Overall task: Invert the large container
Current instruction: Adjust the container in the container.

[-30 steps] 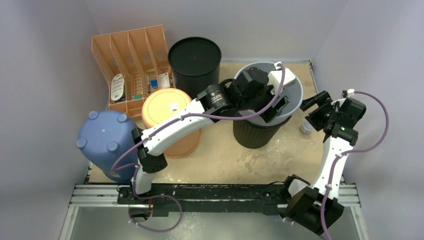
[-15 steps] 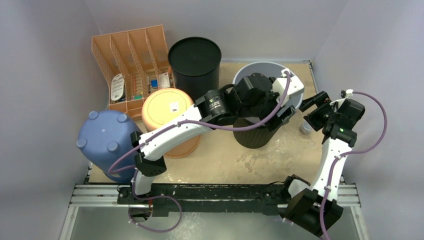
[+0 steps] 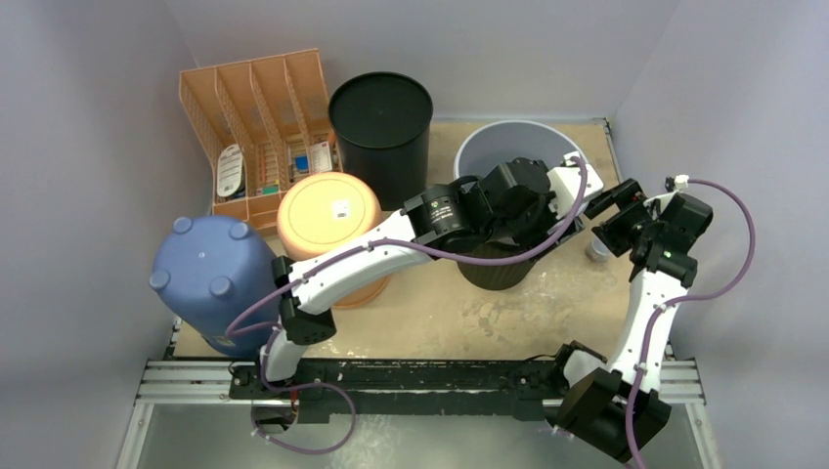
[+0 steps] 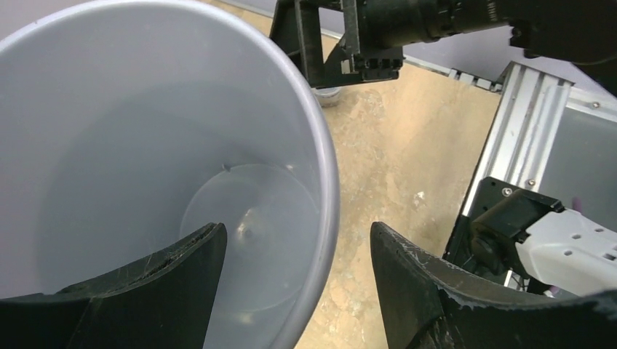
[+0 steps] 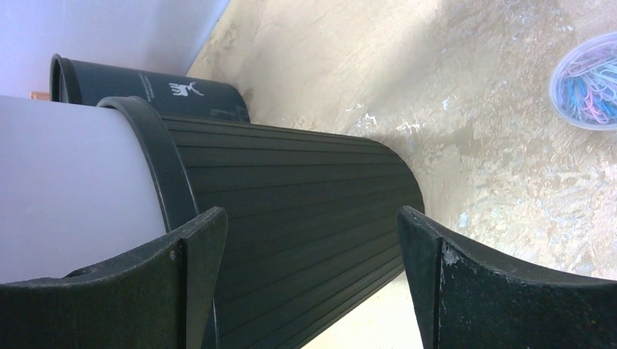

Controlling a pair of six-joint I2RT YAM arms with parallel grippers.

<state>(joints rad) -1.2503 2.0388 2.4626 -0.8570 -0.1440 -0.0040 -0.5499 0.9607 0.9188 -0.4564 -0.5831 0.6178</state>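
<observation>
Toward the far right corner of the table (image 3: 440, 313), the grey container (image 3: 508, 142) sits upright, nested in a black ribbed bin (image 3: 499, 274). The left gripper (image 4: 295, 247) straddles the grey rim, one finger inside, one outside, jaws apart and not closed on the wall. Near the right edge, the right gripper (image 5: 309, 218) faces the ribbed bin's side, its jaws spread wide with nothing between them. A small tub of paper clips (image 5: 586, 80) stands by the right edge. Along the left side are a blue container (image 3: 210, 278), an orange container (image 3: 327, 210), an orange file organiser (image 3: 254, 107) and a black round bin (image 3: 381, 117).
</observation>
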